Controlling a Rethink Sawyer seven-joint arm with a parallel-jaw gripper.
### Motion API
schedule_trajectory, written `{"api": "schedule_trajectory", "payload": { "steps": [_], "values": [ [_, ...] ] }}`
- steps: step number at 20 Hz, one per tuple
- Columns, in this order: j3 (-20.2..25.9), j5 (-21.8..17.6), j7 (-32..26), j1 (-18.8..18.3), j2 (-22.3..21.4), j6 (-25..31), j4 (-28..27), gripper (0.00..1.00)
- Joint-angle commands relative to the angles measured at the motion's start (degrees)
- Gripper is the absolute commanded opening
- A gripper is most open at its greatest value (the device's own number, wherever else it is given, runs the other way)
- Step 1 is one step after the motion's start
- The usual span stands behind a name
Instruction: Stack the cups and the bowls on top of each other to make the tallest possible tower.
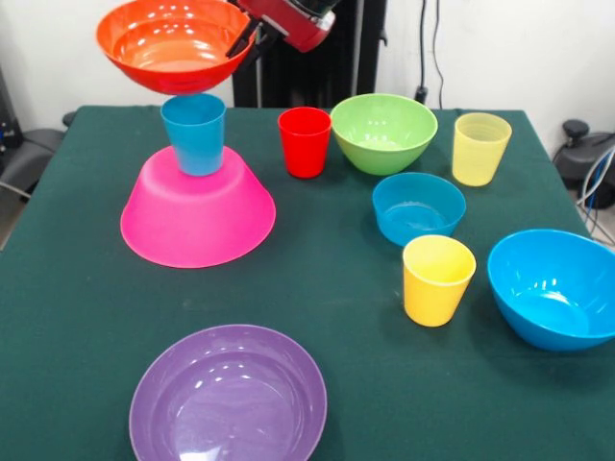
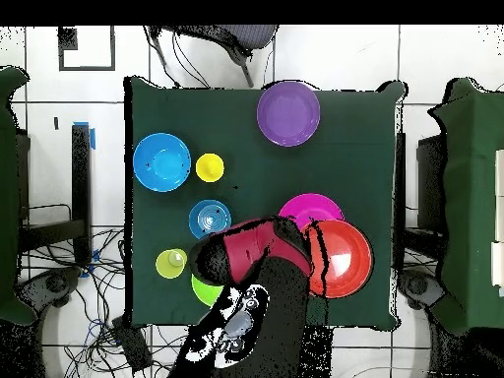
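A big pink bowl [image 1: 197, 216] [image 2: 313, 209] lies upside down at the table's left. On its flat base a blue cup [image 1: 195, 134] stands upright. An orange bowl [image 1: 173, 43] [image 2: 345, 261] hangs mouth up directly over the cup, its underside still clear of the cup's rim. My gripper [image 1: 242, 40] [image 2: 313, 258] is shut on the orange bowl's right rim, one finger inside and one outside. In the overhead view the orange bowl hides the blue cup.
Spread over the table are a red cup [image 1: 305, 141], green bowl [image 1: 384, 132] [image 2: 205, 291], pale yellow cup [image 1: 480, 147] [image 2: 171, 263], small blue bowl [image 1: 418, 206] [image 2: 210, 218], yellow cup [image 1: 438, 279] [image 2: 209, 167], larger blue bowl [image 1: 555, 286] [image 2: 161, 161] and purple bowl [image 1: 229, 396] [image 2: 288, 112].
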Motion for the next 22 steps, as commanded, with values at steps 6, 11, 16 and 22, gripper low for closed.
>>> {"api": "schedule_trajectory", "payload": {
  "steps": [6,11,16,22],
  "values": [
    [8.72,-2.5,-5.05,-2.05,-0.85,-6.63,0.8,0.0],
    [8.89,-0.59,-0.85,-2.76,-1.64,-11.27,0.03,0.0],
    [8.58,-0.43,-0.3,-3.25,-2.81,-13.79,1.32,0.0],
    [8.5,-0.04,-0.48,-3.46,-3.09,-13.65,1.63,0.0]
  ]
}}
